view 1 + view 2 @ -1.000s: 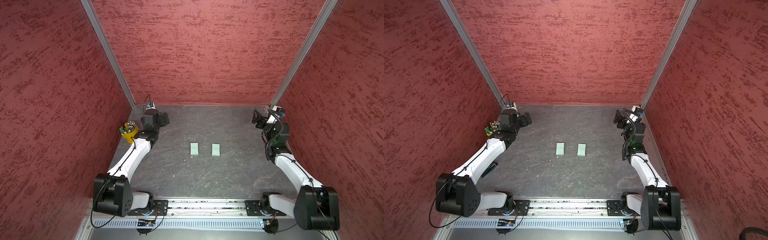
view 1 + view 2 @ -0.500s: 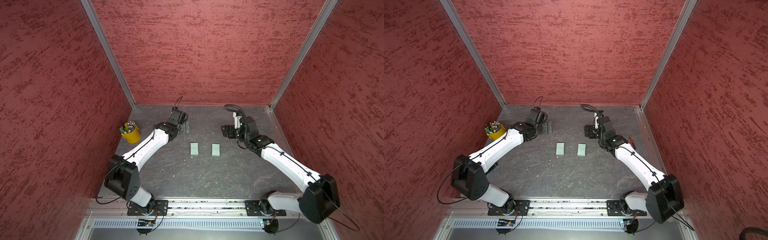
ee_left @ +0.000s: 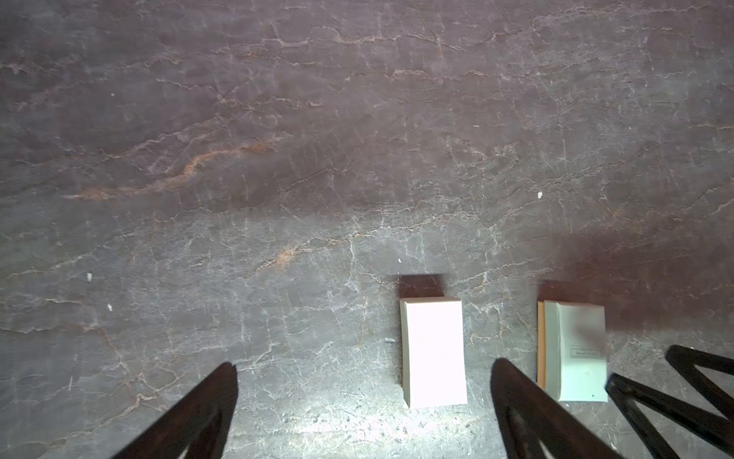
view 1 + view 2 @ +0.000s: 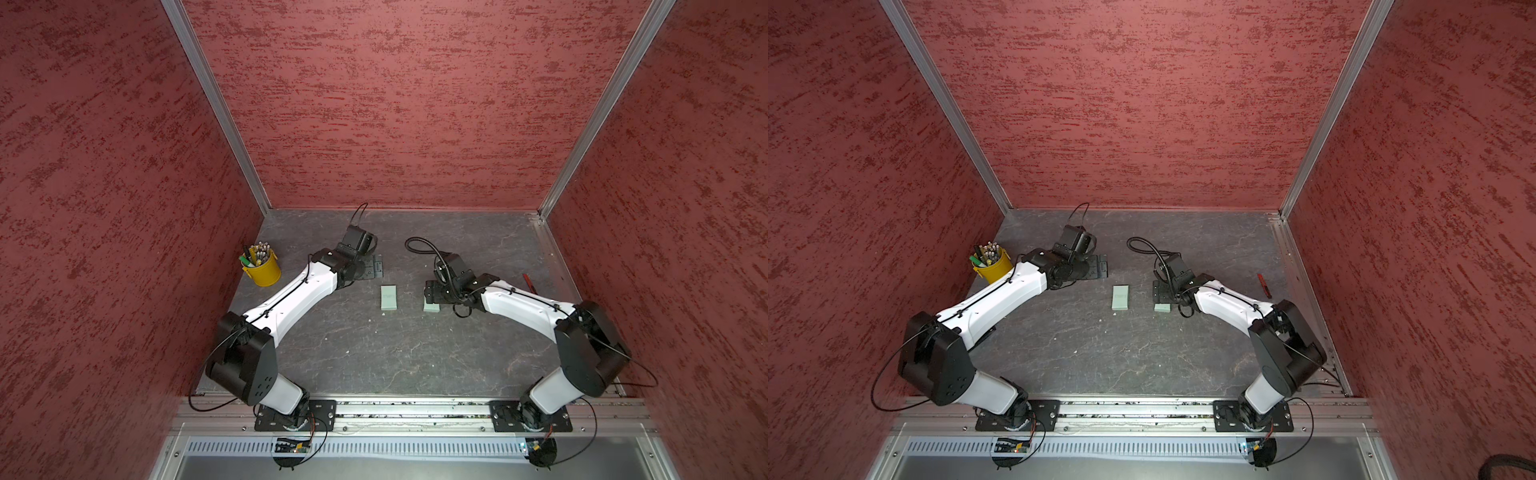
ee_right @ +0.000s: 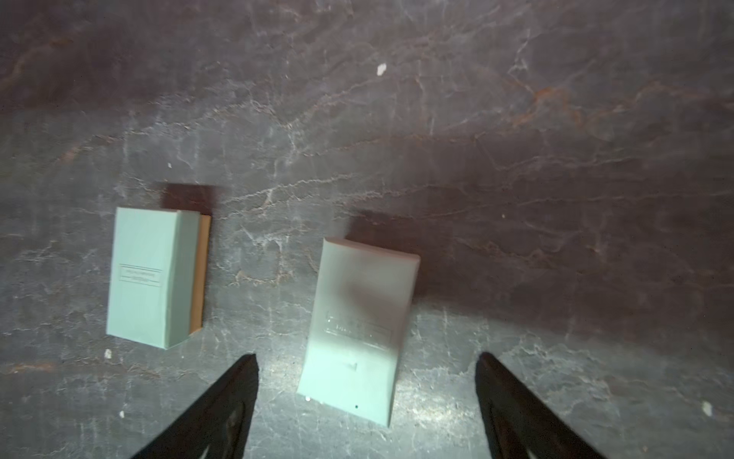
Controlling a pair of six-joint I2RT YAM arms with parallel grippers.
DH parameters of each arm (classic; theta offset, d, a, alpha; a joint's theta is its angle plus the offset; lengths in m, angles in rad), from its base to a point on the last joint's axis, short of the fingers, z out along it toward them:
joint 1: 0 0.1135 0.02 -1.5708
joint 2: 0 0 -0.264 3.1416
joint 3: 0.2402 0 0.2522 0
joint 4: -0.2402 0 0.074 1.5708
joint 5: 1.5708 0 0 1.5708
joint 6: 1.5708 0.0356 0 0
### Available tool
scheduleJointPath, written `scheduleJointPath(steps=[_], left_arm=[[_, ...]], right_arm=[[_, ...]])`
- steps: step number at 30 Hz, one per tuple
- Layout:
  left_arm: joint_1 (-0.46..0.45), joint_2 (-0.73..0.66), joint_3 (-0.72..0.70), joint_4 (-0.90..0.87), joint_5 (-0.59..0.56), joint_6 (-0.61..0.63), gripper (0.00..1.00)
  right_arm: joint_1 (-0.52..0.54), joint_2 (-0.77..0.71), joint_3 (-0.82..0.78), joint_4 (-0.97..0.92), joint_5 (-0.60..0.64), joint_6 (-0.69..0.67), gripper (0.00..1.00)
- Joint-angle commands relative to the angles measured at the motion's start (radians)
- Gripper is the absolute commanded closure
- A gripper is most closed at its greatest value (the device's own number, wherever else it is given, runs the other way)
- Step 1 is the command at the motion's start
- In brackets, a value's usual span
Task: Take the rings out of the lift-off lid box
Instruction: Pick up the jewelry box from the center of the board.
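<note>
- Both arms have swung in from the side walls toward the middle of the table (image 4: 374,357). Over the last half second the right arm (image 4: 523,301) has travelled most, bringing its wrist over the right-hand box (image 5: 357,330), while the left arm (image 4: 291,297) has hardly shifted.
- That right arm is stretched low across the table with its wrist facing down. Its jaws stand wide apart, one on each side of the right-hand box. They appear clear of it and hold nothing.
- On the other side, the left arm reaches forward and inward. Its jaws are fully apart and empty over bare table, with the left-hand box (image 3: 433,349) just ahead of them.
- Two small mint-green boxes lie flat, side by side but apart, both closed. Each shows a tan strip under its mint shell in a wrist view, so I cannot tell which is the lift-off lid box.
- They are probably light, stiff but crushable card that slides easily. I would pinch the lid gently across its long sides while the other jaws pin the base.
- No rings show anywhere; presumably they sit inside a closed box. They are likely thin, hard, nearly weightless and apt to roll, so best taken singly across the rim.
</note>
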Motion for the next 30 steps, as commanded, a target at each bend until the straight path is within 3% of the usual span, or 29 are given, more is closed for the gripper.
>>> scheduleJointPath(steps=[1, 12, 30], left_arm=[[-0.002, -0.043, -0.019, 0.0, 0.031, -0.016, 0.0], [0.002, -0.09, -0.071, 0.017, 0.042, -0.01, 0.0], [0.025, -0.137, -0.111, 0.024, 0.061, 0.012, 0.0]], right_arm=[[0.002, 0.05, 0.058, 0.011, 0.019, 0.007, 0.14], [0.002, 0.166, 0.139, -0.005, 0.02, -0.012, 0.16], [0.002, 0.241, 0.185, -0.027, 0.058, -0.023, 0.28]])
